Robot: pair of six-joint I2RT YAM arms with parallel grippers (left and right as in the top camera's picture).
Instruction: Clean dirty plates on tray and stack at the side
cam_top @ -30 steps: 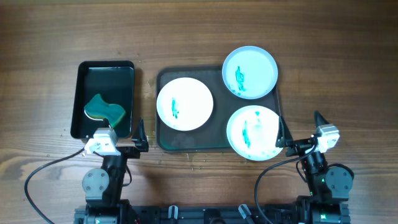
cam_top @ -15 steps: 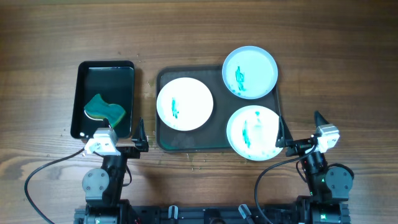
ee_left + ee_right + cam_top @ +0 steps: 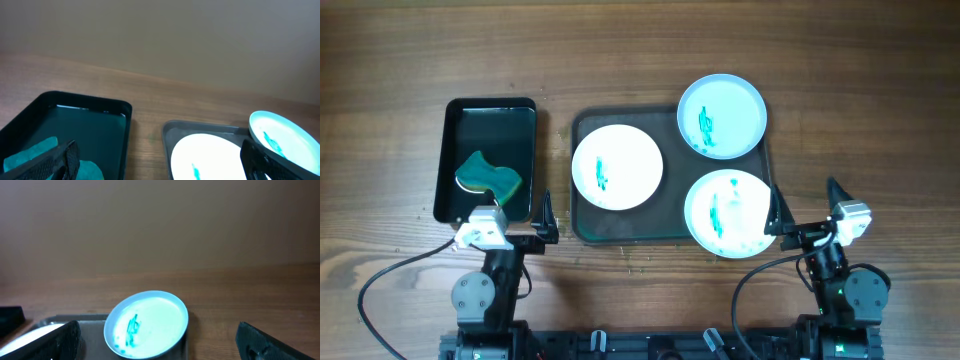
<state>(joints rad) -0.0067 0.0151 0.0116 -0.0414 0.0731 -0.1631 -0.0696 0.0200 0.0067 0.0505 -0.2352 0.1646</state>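
Observation:
Three round plates with teal-green smears lie on the dark grey tray (image 3: 620, 225): one at its left (image 3: 617, 167), a pale-blue one at the far right corner (image 3: 722, 116), one at the near right (image 3: 727, 213). The left plate (image 3: 212, 157) and the pale-blue plate (image 3: 285, 140) show in the left wrist view, the pale-blue plate (image 3: 146, 324) also in the right wrist view. My left gripper (image 3: 548, 218) is open and empty, near the tray's front left corner. My right gripper (image 3: 804, 207) is open and empty, just right of the near right plate.
A smaller glossy black tray (image 3: 525, 110) stands left of the grey tray and holds a teal sponge (image 3: 488, 176). Bare wooden table (image 3: 860, 110) lies to the right of the trays and behind them.
The right arm has shifted very slightly; the plates, trays and left arm are as before.

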